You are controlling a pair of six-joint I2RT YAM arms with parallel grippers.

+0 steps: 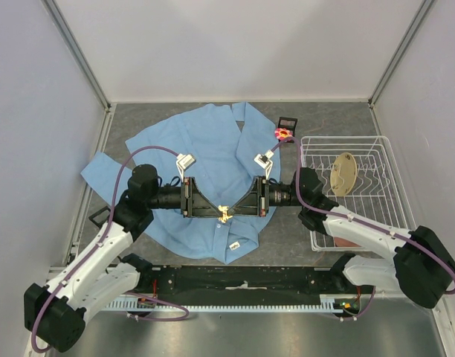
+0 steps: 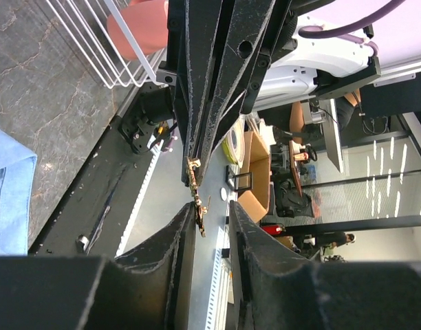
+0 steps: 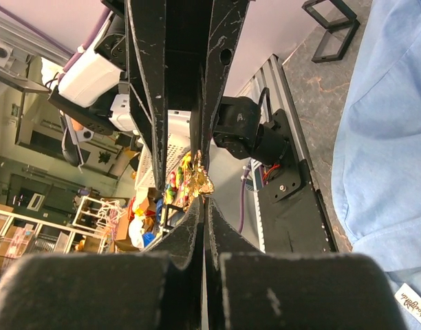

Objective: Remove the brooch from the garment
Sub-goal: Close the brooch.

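Observation:
The garment (image 1: 205, 149) is a light blue shirt spread flat on the table; it also shows as blue cloth (image 2: 4, 199) (image 3: 389, 137) in both wrist views. The brooch (image 1: 283, 134), a small pink flower pin, sits at the shirt's far right edge, well away from both grippers. Above the shirt's near edge the two grippers meet tip to tip. My right gripper (image 1: 229, 213) (image 3: 203, 199) is shut on a small gold emblem (image 1: 224, 216) (image 3: 199, 179). My left gripper (image 1: 221, 211) (image 2: 212, 210) stands open around that emblem (image 2: 197, 199), which touches one finger.
A white wire rack (image 1: 383, 149) stands to the right of the shirt, holding a tan oval object (image 1: 345, 172). A small dark rectangle (image 1: 288, 121) lies just beyond the brooch. A black stand (image 1: 101, 217) sits by the left arm. Walls close in on three sides.

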